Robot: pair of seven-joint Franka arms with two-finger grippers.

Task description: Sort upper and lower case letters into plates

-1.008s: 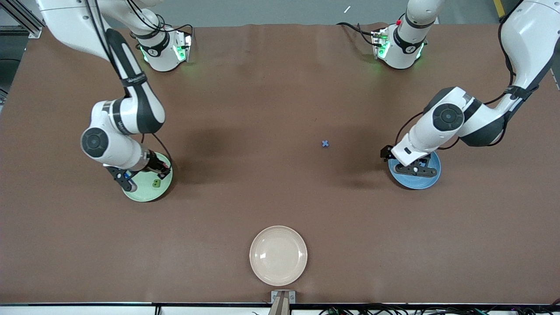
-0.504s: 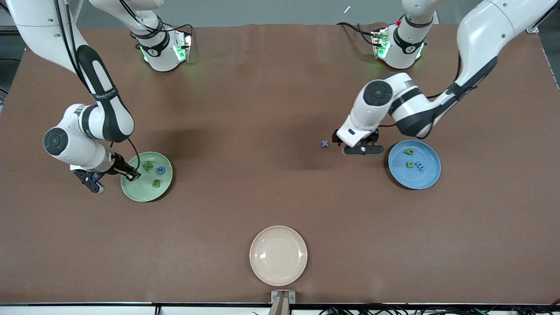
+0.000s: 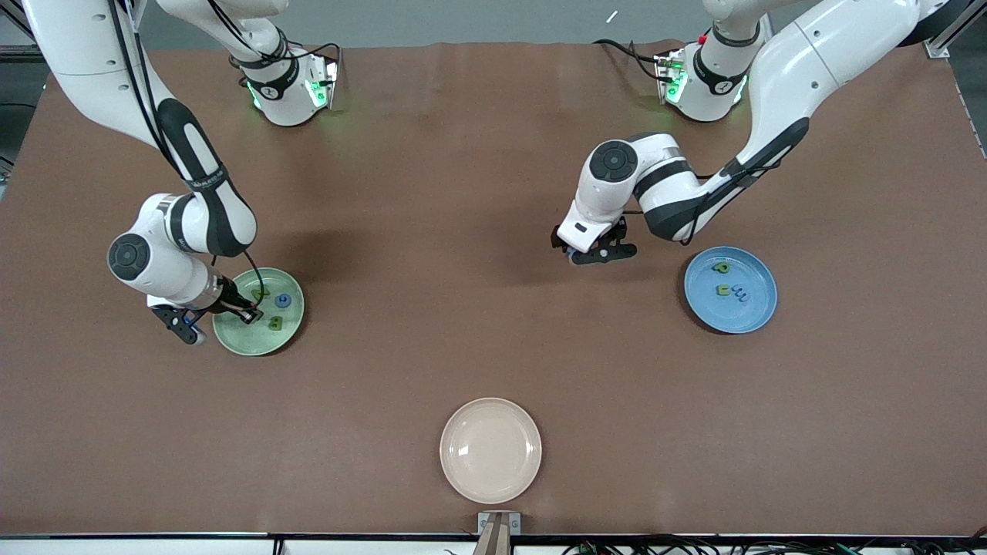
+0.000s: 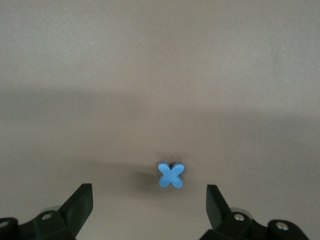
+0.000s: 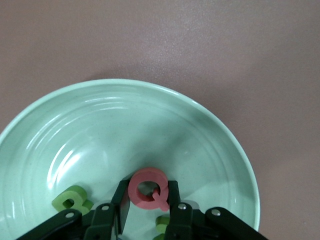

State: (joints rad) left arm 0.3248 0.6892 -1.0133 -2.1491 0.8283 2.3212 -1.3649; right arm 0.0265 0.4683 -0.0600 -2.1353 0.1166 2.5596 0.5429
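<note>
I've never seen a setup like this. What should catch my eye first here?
The right gripper holds a pink Q over the mint green plate. The left gripper hangs open over a tiny blue x on the bare table, beside the sky blue plate.

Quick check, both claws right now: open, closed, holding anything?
Left claw: open, over the blue x on the table, holding nothing.
Right claw: shut on the pink Q, over the mint green plate.

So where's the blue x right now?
The x lies on the bare table, under the left pincer, which is open; the blue plate is nearest.
</note>
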